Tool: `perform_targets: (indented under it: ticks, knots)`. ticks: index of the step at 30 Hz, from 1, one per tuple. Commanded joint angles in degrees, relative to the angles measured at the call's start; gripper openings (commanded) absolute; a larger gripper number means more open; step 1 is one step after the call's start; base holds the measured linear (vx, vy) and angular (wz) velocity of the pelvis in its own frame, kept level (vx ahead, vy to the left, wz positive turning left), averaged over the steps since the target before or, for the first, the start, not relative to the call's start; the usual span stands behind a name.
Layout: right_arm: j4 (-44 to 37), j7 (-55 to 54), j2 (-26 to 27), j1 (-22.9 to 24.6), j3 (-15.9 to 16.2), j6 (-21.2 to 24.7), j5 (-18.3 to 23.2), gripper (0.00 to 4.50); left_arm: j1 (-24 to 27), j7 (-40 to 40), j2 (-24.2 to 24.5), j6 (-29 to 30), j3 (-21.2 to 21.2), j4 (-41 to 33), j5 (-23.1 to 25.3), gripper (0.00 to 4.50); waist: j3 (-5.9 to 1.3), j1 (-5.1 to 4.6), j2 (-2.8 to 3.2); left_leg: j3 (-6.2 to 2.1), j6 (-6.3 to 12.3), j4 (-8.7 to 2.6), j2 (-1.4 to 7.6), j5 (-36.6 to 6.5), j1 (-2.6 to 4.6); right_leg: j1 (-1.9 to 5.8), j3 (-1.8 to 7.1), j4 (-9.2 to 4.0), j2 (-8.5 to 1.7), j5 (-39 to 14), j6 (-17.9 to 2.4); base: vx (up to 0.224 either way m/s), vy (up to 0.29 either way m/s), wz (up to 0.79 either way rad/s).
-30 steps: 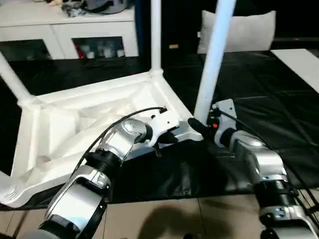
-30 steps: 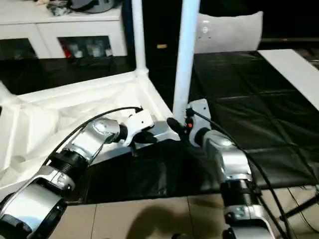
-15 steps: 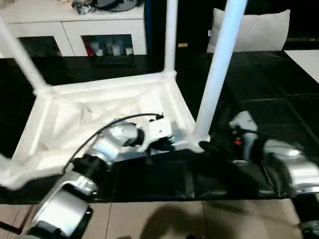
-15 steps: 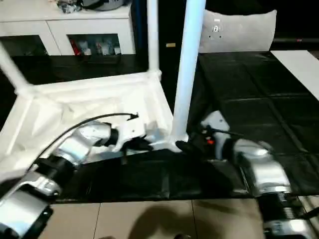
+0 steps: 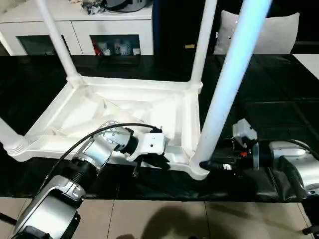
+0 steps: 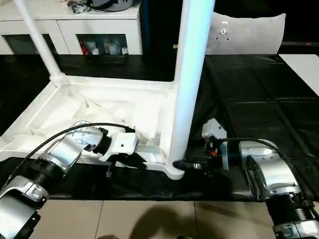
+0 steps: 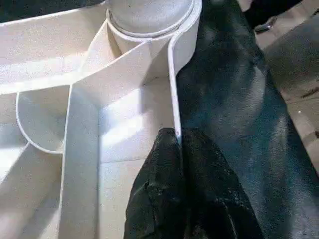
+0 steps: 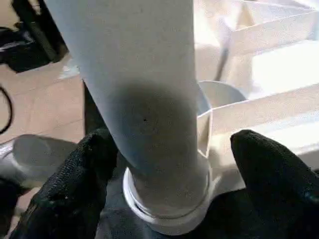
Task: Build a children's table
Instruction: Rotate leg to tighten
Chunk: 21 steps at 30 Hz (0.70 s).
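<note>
The children's table lies upside down on a black mat, its ribbed white top (image 5: 99, 112) facing up. White legs stand in the corner sockets: the far left leg (image 5: 54, 40), the far right leg (image 5: 202, 45) and the near right leg (image 5: 228, 89). A fourth leg (image 5: 7, 135) leans out at the near left corner. My left gripper (image 7: 178, 144) is shut on the thin near rim of the top (image 5: 172, 158), close to the near right socket (image 7: 147, 20). My right gripper (image 8: 174, 164) is open, one of its fingers (image 8: 82, 172) on each side of the near right leg's base (image 6: 177, 159).
A white cabinet (image 5: 99, 30) with glass doors stands at the back. A white cushion-like panel (image 5: 279, 32) leans at the back right. The black mat (image 5: 264, 94) stretches to the right, and beige floor tiles (image 5: 149, 219) run along the front.
The whole view has shifted. My right gripper's fingers have spread apart at the base of the near right leg. The left gripper stays clamped on the rim.
</note>
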Motion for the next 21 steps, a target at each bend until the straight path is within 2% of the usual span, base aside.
perform_targets:
  ticks: [1, 2, 4, 6, 8, 11, 16, 19, 21]
  knots:
    - [-2.0, 1.4, -0.2, -0.2, 0.4, 0.6, 1.0, 3.61, 0.6, -2.3, 0.0, -1.7, -2.3, -1.7, 0.4, 0.0, -3.97, -0.06, -1.18, -0.75, 6.0, -3.86, 3.08, -5.8, -0.19, 3.59, 3.73, -3.85, -4.36, -21.3, -5.4, 0.0, 0.0, 0.0]
    - [-1.8, 1.9, -0.2, -0.2, 0.7, 0.4, 1.1, 3.61, 0.6, -2.3, 0.0, -1.8, -2.4, -1.8, 0.3, 0.0, -4.0, -0.03, -1.2, -0.72, 6.01, -3.84, 3.04, -5.8, -0.16, 3.57, 3.71, -3.87, -4.32, -21.3, -5.4, 0.0, 0.0, 0.0]
    - [-1.5, 2.3, -0.2, -0.2, 1.0, 0.3, 1.1, 3.22, 0.6, -2.3, -0.1, -1.9, -2.4, -1.8, 0.2, 0.0, -3.97, 0.07, -1.24, -0.71, 5.83, -3.84, 3.0, -5.8, -0.16, 3.55, 3.7, -3.96, -4.33, -21.9, -5.0, 0.0, 0.0, 0.0]
    - [-1.7, 3.0, -0.1, -0.2, 1.1, 0.9, 1.7, 3.2, 0.5, -2.3, -0.2, -2.1, -2.4, -1.6, 0.2, 0.0, -3.98, 0.12, -1.26, -0.7, 5.75, -3.83, 2.96, -5.9, -0.14, 3.55, 3.66, -4.03, -4.31, -22.4, -4.8, 0.0, 0.0, 0.0]
    - [-1.9, 3.2, -0.1, -0.2, 1.2, 1.1, 2.0, 2.86, 0.5, -2.4, -0.2, -2.1, -2.2, -1.6, 0.2, 0.0, -3.99, 0.18, -1.2, -0.75, 5.81, -3.84, 3.01, -5.7, -0.15, 3.55, 3.65, -3.97, -4.25, -22.1, -4.7, 0.0, 0.0, 0.0]
    - [-2.1, 3.4, 0.0, -0.2, 1.2, 1.5, 2.4, 2.75, 0.5, -2.3, -0.2, -2.1, -2.2, -1.4, 0.3, 0.0, -4.02, 0.24, -1.24, -0.73, 5.66, -3.83, 2.99, -5.5, -0.15, 3.54, 3.68, -3.96, -4.29, -21.8, -4.7, 0.0, 0.0, 0.0]
    - [-2.6, 3.6, 0.2, 0.1, 1.1, 2.3, 3.2, 2.17, 0.4, -2.2, 0.0, -2.1, -2.0, -1.0, 0.1, 0.0, -3.99, 0.43, -1.16, -0.72, 5.45, -3.86, 3.01, -5.8, -0.07, 3.5, 3.65, -4.08, -4.29, -22.4, -4.5, 0.0, 0.0, 0.0]
    - [-2.9, 3.4, 0.4, 0.3, 1.0, 2.5, 3.5, 2.07, 0.4, -2.1, -0.1, -1.9, -1.8, -1.0, -0.1, 0.0, -4.03, 0.54, -1.2, -0.74, 5.38, -3.86, 3.04, -5.6, -0.11, 3.52, 3.67, -3.97, -4.3, -22.0, -4.5, 0.0, 0.0, 0.0]
    - [-2.9, -1.3, 2.1, 0.3, 0.0, 5.4, 3.6, 2.05, 0.3, -1.7, -1.2, 1.7, -0.7, -1.9, -1.5, 0.0, -3.96, 0.54, -1.22, -0.7, 5.13, -3.9, 2.96, -5.4, -0.13, 3.56, 3.64, -4.06, -4.3, -22.4, -4.5, 0.0, 0.0, 0.0]
